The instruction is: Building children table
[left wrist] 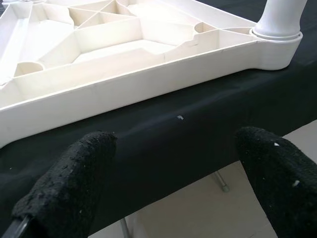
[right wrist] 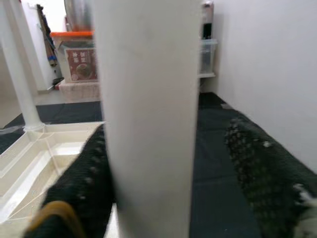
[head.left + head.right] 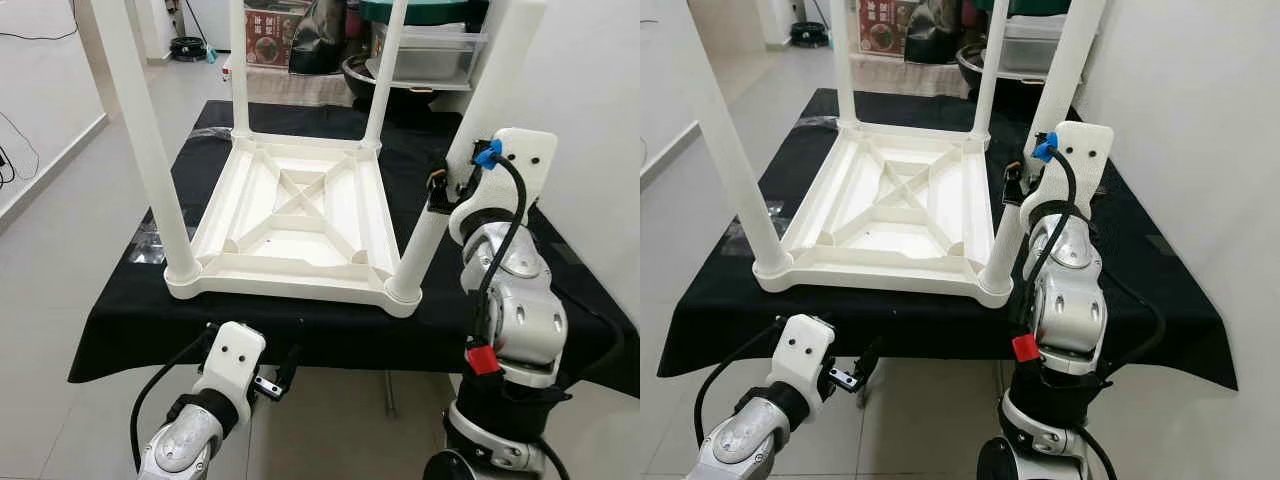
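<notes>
Right pincer (image 2: 163, 163) straddles one leg (image 3: 432, 215) of the white, ribbed, upturned children table (image 3: 290, 215), fingers apart; left pincer (image 1: 183, 173) gapes at the near edge of the black-draped surface (image 3: 130, 320)

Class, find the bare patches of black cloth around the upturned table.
Bare black cloth runs between the upturned table and the near edge, beyond the open left claw. The near right leg is crowded by the right claw.

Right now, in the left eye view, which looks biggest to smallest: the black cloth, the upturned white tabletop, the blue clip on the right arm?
1. black cloth
2. white tabletop
3. blue clip, tiny although it is nearest.
</notes>
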{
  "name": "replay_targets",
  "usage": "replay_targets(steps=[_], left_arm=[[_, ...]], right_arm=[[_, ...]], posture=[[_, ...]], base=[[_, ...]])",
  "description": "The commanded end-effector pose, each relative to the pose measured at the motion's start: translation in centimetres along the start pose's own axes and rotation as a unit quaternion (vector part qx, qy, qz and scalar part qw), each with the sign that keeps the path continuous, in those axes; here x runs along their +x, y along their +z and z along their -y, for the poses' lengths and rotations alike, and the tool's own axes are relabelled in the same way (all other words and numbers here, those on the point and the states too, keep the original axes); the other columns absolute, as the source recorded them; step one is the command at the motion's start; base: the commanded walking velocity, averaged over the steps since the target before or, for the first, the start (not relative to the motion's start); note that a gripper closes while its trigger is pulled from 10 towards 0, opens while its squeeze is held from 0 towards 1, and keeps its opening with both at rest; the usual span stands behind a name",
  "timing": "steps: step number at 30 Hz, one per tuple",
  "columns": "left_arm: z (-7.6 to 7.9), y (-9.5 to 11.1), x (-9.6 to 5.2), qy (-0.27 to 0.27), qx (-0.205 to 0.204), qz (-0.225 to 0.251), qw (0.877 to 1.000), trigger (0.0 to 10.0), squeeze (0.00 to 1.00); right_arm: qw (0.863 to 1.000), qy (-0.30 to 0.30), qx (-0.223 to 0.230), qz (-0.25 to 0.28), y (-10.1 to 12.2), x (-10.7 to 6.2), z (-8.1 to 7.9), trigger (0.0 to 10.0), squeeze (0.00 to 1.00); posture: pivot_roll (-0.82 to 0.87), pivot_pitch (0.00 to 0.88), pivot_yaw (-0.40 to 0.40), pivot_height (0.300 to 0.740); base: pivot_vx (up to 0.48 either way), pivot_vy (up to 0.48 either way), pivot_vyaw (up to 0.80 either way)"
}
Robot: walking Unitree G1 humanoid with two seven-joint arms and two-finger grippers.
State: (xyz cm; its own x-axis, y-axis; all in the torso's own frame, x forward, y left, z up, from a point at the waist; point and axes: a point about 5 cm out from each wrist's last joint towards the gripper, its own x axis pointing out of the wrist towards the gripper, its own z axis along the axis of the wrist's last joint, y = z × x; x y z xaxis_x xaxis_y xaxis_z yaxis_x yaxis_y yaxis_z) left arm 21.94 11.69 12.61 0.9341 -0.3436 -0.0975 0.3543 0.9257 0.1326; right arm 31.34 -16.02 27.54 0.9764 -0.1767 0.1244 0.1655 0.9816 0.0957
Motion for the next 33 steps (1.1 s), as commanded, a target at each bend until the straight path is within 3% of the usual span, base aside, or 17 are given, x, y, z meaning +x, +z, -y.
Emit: replay_targets(steps=[1,2,10,11,12,19,21,22,23,24,25,26,27,28,29,32,33], left_arm=[[0.2,-0.1,-0.2,-0.003,0.002,-0.003,1.000,10.0,0.00],[0.2,-0.1,-0.2,-0.003,0.002,-0.003,1.000,10.0,0.00],[0.3,0.1,-0.3,-0.004,0.002,-0.004,1.000,10.0,0.00],[0.3,0.2,-0.4,-0.004,0.002,-0.004,1.000,10.0,0.00],[0.3,0.2,-0.5,-0.004,0.002,-0.004,1.000,10.0,0.00],[0.3,0.2,-0.7,-0.004,0.002,-0.006,1.000,10.0,0.00],[0.3,0.2,-0.8,-0.006,0.002,-0.008,1.000,10.0,0.00],[0.3,0.2,-0.8,-0.006,0.002,-0.008,1.000,10.0,0.00],[0.3,0.1,-0.9,-0.006,0.002,-0.009,1.000,10.0,0.00],[0.3,0.1,-0.9,-0.006,0.002,-0.009,1.000,10.0,0.00],[0.3,0.2,-0.9,-0.007,0.002,-0.010,1.000,10.0,0.00],[0.3,0.2,-0.9,-0.007,0.002,-0.010,1.000,10.0,0.00],[0.3,0.2,-1.0,-0.007,0.002,-0.010,1.000,10.0,0.00],[0.3,0.2,-1.0,-0.007,0.002,-0.010,1.000,10.0,0.00],[0.3,0.2,-1.1,-0.008,0.002,-0.012,1.000,10.0,0.00],[0.3,0.2,-1.2,-0.009,0.003,-0.013,1.000,10.0,0.00],[0.3,0.3,-1.4,-0.010,0.004,-0.015,1.000,10.0,0.00]], right_arm=[[0.998,-0.012,0.027,-0.048,-1.5,-0.1,0.4,3.1,0.00],[0.998,-0.008,0.029,-0.063,-1.9,0.2,0.4,0.0,0.00],[0.989,0.038,0.099,-0.102,-3.3,2.6,0.6,0.0,0.00],[0.983,0.060,0.132,-0.110,-3.7,4.6,1.0,0.0,0.00],[0.982,0.061,0.141,-0.109,-3.7,5.2,1.4,0.0,0.00],[0.972,0.062,0.194,-0.120,-3.8,7.0,2.1,0.0,0.00],[0.936,0.115,0.297,-0.151,-4.3,7.9,1.2,0.0,0.00],[0.936,0.115,0.297,-0.151,-4.3,7.9,1.2,0.0,0.00],[0.918,0.138,0.331,-0.169,-4.8,8.1,0.5,0.0,0.00],[0.918,0.138,0.331,-0.169,-4.8,8.1,0.5,0.0,0.00],[0.890,0.168,0.376,-0.195,-5.6,8.0,-0.5,0.0,0.00],[0.890,0.168,0.376,-0.195,-5.6,8.0,-0.5,0.0,0.00],[0.874,0.188,0.396,-0.208,-6.1,7.9,-1.1,0.0,0.00],[0.874,0.188,0.396,-0.208,-6.1,7.9,-1.1,0.0,0.00],[0.858,0.204,0.417,-0.221,-6.7,7.9,-1.9,0.0,0.00],[0.844,0.218,0.432,-0.231,-7.1,7.8,-2.6,0.0,0.00],[0.829,0.228,0.451,-0.240,-7.5,7.8,-3.4,0.0,0.00]], posture=[[0.07,0.059,-0.095,0.740],[0.07,0.059,-0.095,0.740],[0.08,0.071,-0.098,0.740],[0.09,0.082,-0.100,0.740],[0.09,0.082,-0.101,0.740],[0.09,0.089,-0.103,0.740],[0.10,0.098,-0.103,0.740],[0.10,0.098,-0.103,0.740],[0.10,0.098,-0.101,0.740],[0.10,0.098,-0.101,0.740],[0.11,0.106,-0.099,0.740],[0.11,0.106,-0.099,0.740],[0.11,0.107,-0.097,0.740],[0.11,0.107,-0.097,0.740],[0.12,0.113,-0.096,0.740],[0.12,0.118,-0.095,0.740],[0.13,0.123,-0.093,0.740]], base=[[0.000,0.000,0.00],[0.000,0.000,0.00],[0.000,0.000,0.00],[0.000,0.000,0.00],[0.000,0.000,0.00],[0.000,0.000,0.00],[0.000,0.000,0.00],[0.000,0.000,0.00],[0.000,0.000,0.00],[0.000,0.000,0.00],[0.000,0.000,0.00],[0.000,0.000,0.00],[0.000,0.000,0.00],[0.000,0.000,0.00],[0.000,0.000,0.00],[0.000,0.000,0.00],[0.000,0.000,0.00]])
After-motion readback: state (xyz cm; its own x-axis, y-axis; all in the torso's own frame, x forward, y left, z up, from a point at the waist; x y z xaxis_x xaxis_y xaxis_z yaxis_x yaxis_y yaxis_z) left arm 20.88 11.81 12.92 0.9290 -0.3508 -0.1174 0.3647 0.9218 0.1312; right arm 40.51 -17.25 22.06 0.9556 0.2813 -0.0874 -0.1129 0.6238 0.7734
